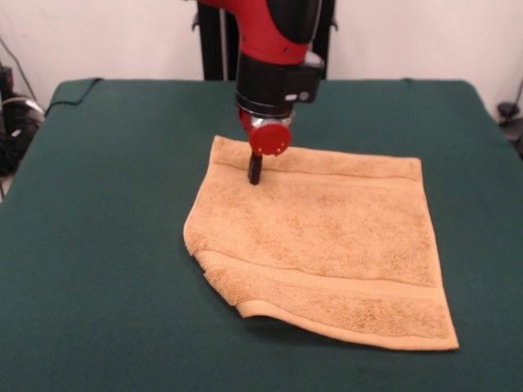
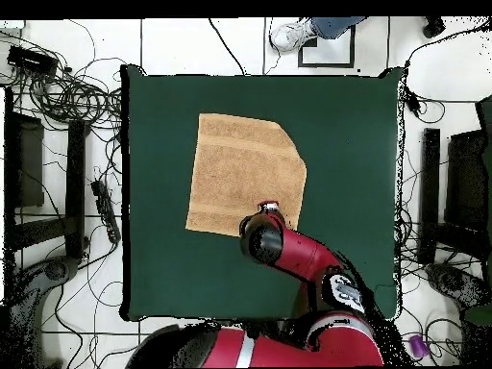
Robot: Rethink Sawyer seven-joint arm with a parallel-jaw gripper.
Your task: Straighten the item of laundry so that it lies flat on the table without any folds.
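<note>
The orange-tan towel [image 1: 327, 237] lies spread on the green table [image 1: 106, 204], with border bands along its far and near edges. Its near left corner [image 1: 214, 273] is folded under, so that edge runs diagonally and lifts a little. My gripper [image 1: 255, 175] points straight down at the towel's far left part, just inside the far band. Its dark fingers show as one narrow tip, shut and touching the cloth. In the overhead view the arm [image 2: 288, 250] covers the gripper at the towel's [image 2: 240, 168] lower right corner. No white tag shows.
Bare green cloth [image 2: 356, 144] surrounds the towel on all sides. The pedestal [image 1: 221, 41] stands behind the table's far edge. In the overhead view a person's shoe [image 2: 288, 34] shows beyond the top edge, and cables [image 2: 67, 91] lie on the floor.
</note>
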